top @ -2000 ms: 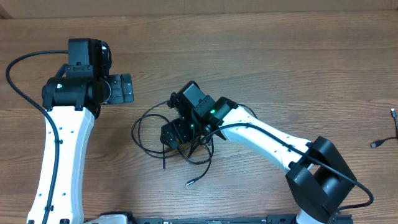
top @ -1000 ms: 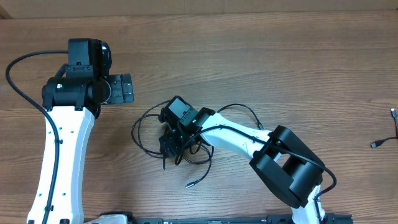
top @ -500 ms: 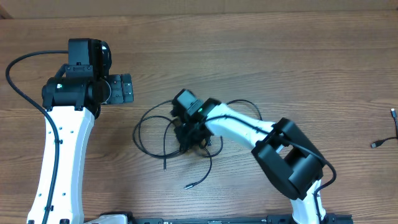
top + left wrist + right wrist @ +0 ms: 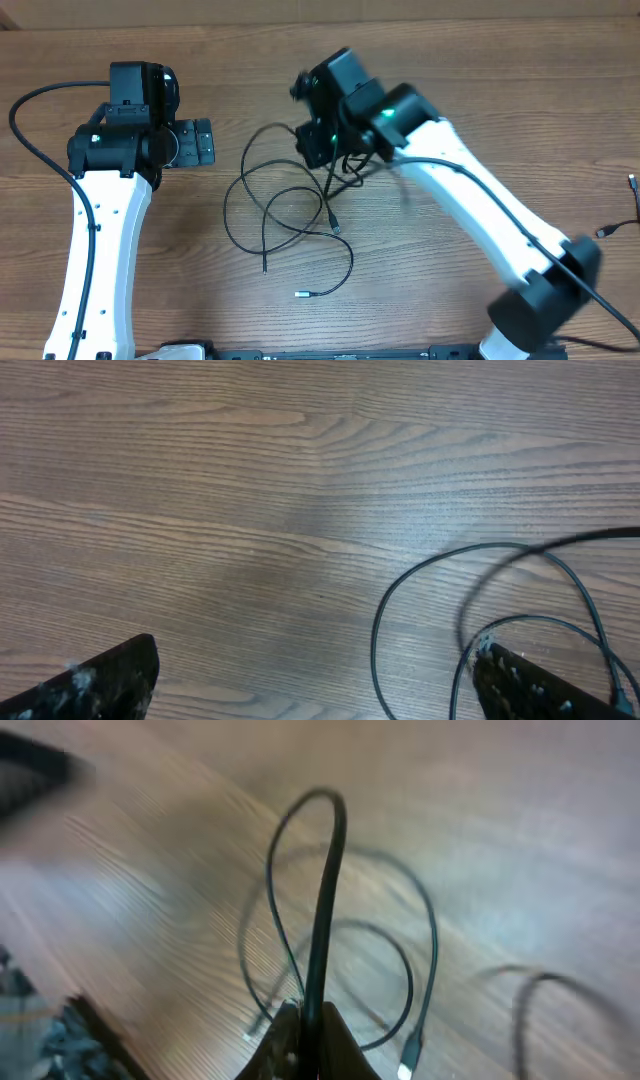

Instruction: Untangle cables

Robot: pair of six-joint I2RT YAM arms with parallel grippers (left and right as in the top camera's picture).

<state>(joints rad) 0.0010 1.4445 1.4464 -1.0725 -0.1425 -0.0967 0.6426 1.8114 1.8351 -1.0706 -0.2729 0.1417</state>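
Between the 2 fingers of the right gripper [image 4: 308, 1032], which are pressed tightly together, 1 strand of the thin black flexible cables [image 4: 270, 205] is pinched. In the right wrist view that strand runs straight away from the fingertips, bends over in a narrow loop and drops back toward the brown wood-grain table [image 4: 450, 60]. This view is blurred, so finer detail is lost.

From overhead, the rest of the cables spread out from these fingers toward the arm bases in several overlapping loops on the table. A small silver-tipped plug [image 4: 304, 294] lies at the loose end farthest from the fingers, and a second plug end [image 4: 336, 229] lies nearer to them.

Well apart from the tangle, the left gripper [image 4: 198, 143] has its fingers spread wide and holds nothing. In the left wrist view its 2 dark fingertips [image 4: 100, 680] show at the lower corners with wood and strands of cable between them. Curves of the cables lie ahead of the right-hand fingertip, and 1 loop passes just beside it.
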